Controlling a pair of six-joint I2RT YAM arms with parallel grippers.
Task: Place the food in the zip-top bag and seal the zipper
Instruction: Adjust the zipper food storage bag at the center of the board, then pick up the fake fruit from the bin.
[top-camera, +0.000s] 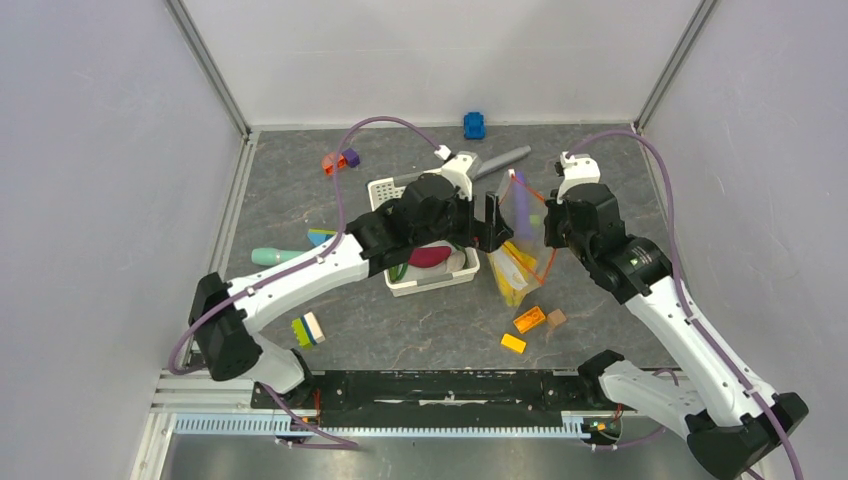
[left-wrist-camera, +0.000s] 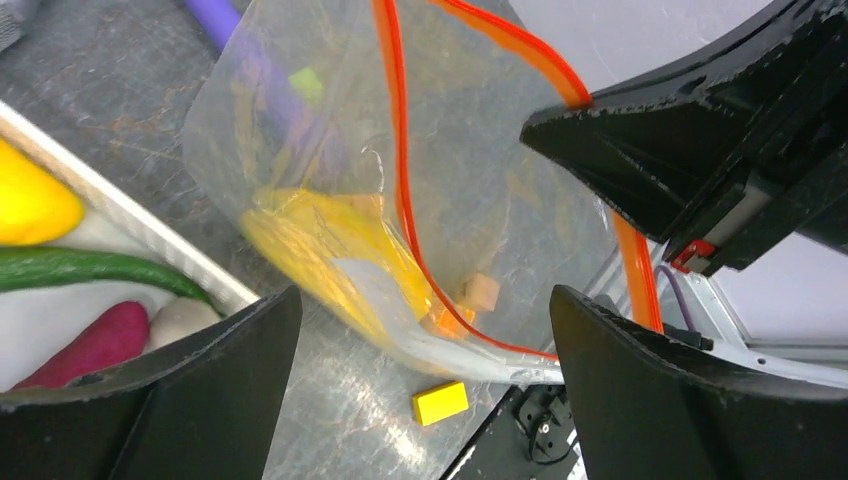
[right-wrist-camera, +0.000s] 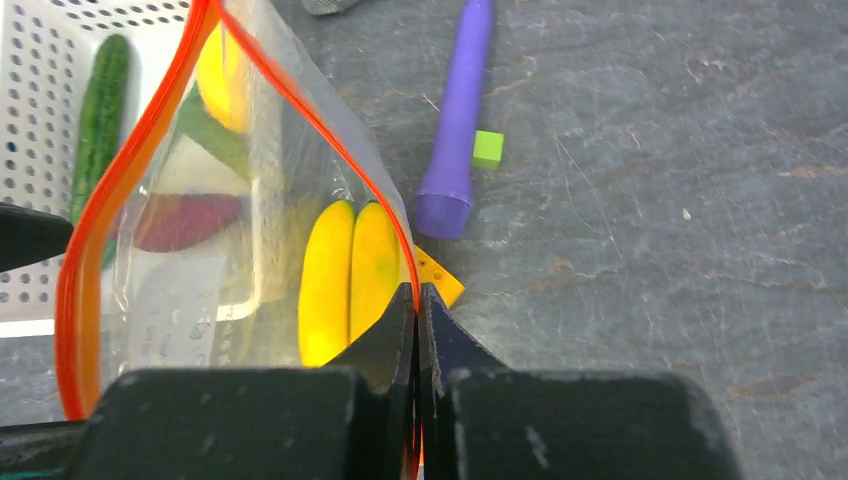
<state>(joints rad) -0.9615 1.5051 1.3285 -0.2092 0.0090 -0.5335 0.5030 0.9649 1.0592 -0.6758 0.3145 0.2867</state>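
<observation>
Scene: two robot arms meet over a grey table (top-camera: 420, 320), with a clear zip-top bag (top-camera: 520, 215) hanging between their grippers.
Right gripper (right-wrist-camera: 415, 295): fingers pinched tight together on the orange-red zipper (left-wrist-camera: 398, 150), gripping one side of the bag's mouth and holding it up.
Left gripper (left-wrist-camera: 422, 300): jaws spread wide, nothing between them; it hovers just beside the bag on the basket side, facing the right gripper.
Bag: mouth gaping, the strip looping open from the pinched point; the lower end sags toward the table, just to the right of the white basket (top-camera: 432, 284).
Inside the bag: a pair of yellow banana pieces (right-wrist-camera: 350, 280), lying side by side near the bottom.
In the basket: a slim green cucumber (left-wrist-camera: 90, 268), a purple-red sweet potato (left-wrist-camera: 95, 345), a whitish piece (left-wrist-camera: 180, 318) and a yellow piece (left-wrist-camera: 30, 200).
Around the bag: a long purple cylinder (right-wrist-camera: 455, 110) lies on the table behind it with a small green cube (right-wrist-camera: 487, 148) just beside it; a yellow block (left-wrist-camera: 440, 402) sits on the table near the bag's lower end.
</observation>
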